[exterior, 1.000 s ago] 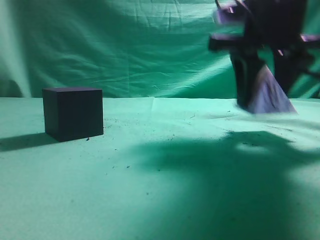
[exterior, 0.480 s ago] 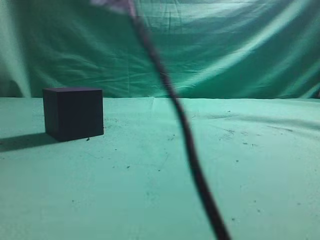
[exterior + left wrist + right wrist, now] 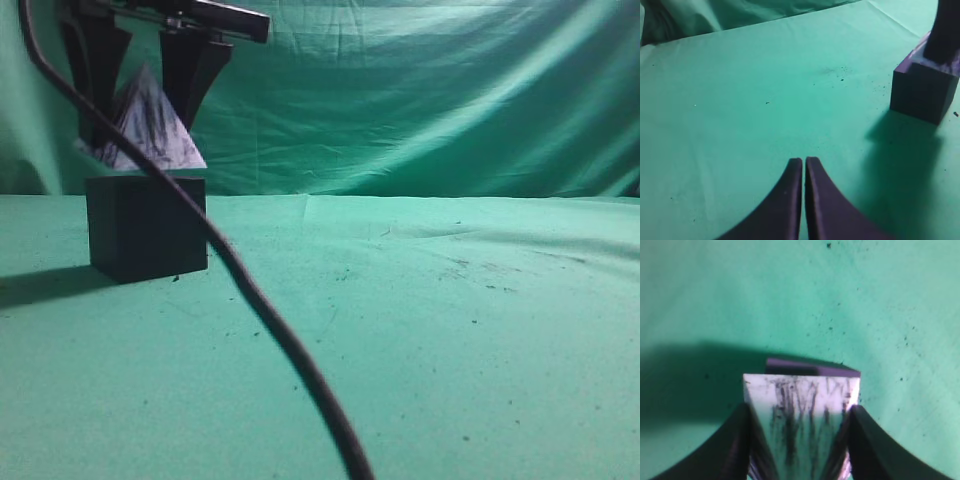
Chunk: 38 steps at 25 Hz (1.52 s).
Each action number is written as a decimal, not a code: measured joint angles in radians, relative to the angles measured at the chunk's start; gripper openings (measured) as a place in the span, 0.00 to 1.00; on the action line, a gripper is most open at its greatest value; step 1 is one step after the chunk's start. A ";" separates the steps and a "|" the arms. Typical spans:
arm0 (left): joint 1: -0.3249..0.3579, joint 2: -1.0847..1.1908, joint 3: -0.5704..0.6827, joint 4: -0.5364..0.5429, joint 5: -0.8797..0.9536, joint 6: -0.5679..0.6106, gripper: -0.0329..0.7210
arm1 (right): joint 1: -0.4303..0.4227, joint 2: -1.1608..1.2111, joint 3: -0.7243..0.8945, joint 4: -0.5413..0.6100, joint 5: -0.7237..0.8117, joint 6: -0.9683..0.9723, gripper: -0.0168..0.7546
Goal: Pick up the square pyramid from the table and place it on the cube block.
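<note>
Square pyramid (image 3: 150,125): clamped in my right gripper (image 3: 145,100), base at cube block (image 3: 147,226) top. Left gripper (image 3: 804,165): jaws closed, empty, over table (image 3: 450,330).

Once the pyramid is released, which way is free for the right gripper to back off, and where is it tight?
Crowded only at the cube block: the right gripper holds the square pyramid above it. Bare table lies right of the cube. The shut left gripper hangs over open cloth; a cable crosses the foreground.

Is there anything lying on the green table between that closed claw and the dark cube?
Nothing but bare green table with a few dark specks. The left wrist view shows it: the shut left gripper at the bottom, the cube block at upper right, open cloth between.
</note>
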 joint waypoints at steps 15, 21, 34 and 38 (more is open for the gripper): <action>0.000 0.000 0.000 0.000 0.000 0.000 0.04 | 0.002 -0.005 -0.257 -0.030 0.088 0.009 0.77; 0.000 0.000 0.000 0.000 0.000 0.000 0.04 | 0.002 -0.161 -0.332 -0.030 0.109 0.028 0.12; 0.000 0.000 0.000 0.004 0.000 0.000 0.04 | 0.005 -0.716 -0.055 -0.052 0.138 0.030 0.10; 0.000 0.000 0.000 0.004 0.000 0.000 0.04 | 0.005 -0.938 0.234 -0.054 0.122 0.043 0.10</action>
